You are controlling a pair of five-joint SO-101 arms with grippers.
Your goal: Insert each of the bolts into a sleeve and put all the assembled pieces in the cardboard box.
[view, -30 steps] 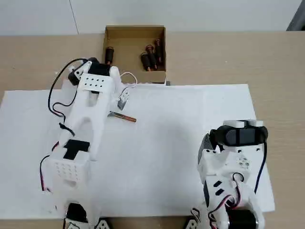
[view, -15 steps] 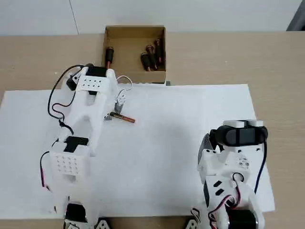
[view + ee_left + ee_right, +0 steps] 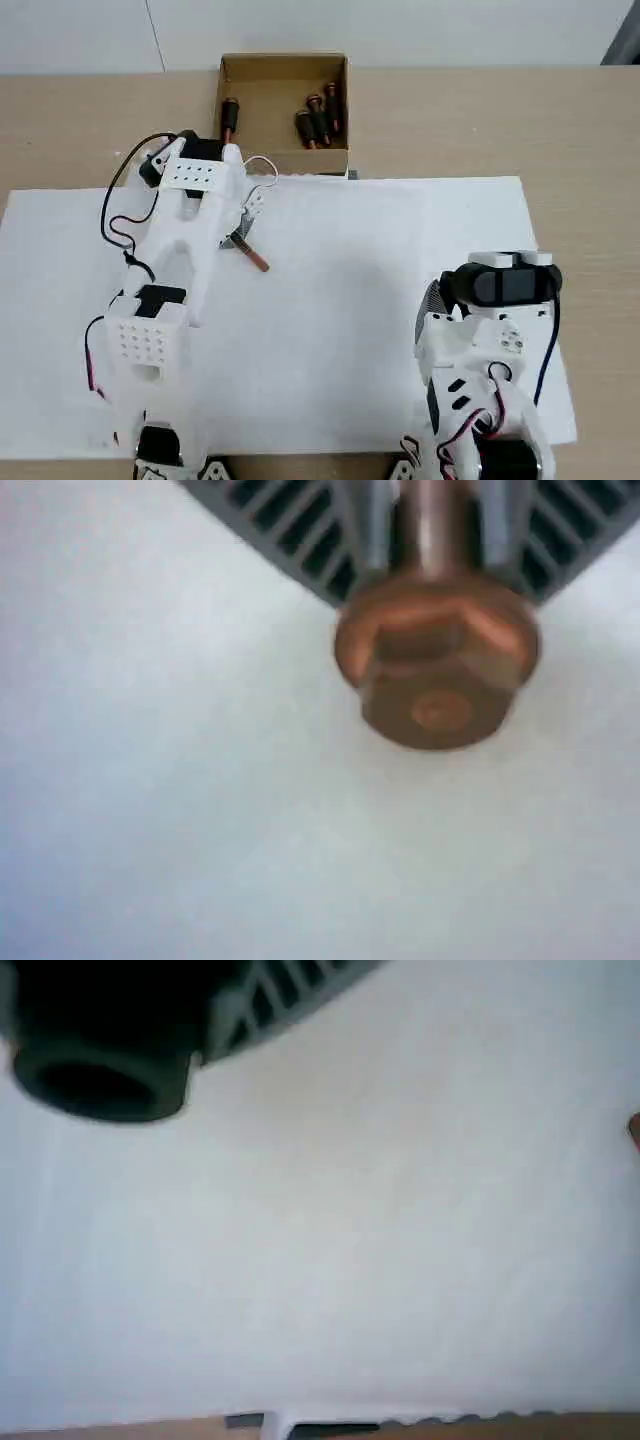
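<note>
Here: white sheet [image 3: 380, 300] over tan wooden table [image 3: 450, 120]; left fingers [image 3: 500, 525] clamp bolt [image 3: 435, 665], right fingers [image 3: 290, 995] clamp black sleeve [image 3: 100, 1070].

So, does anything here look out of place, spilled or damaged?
Nothing stands out. The left gripper holds the copper bolt over the white sheet, the right gripper holds a black sleeve, and the four assembled pieces lie inside the cardboard box, none spilled.

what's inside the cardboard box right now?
The cardboard box holds four bolt-and-sleeve pieces: a single piece by its left wall and a cluster of three at right. Its near wall hides the floor strip right behind it.
</note>
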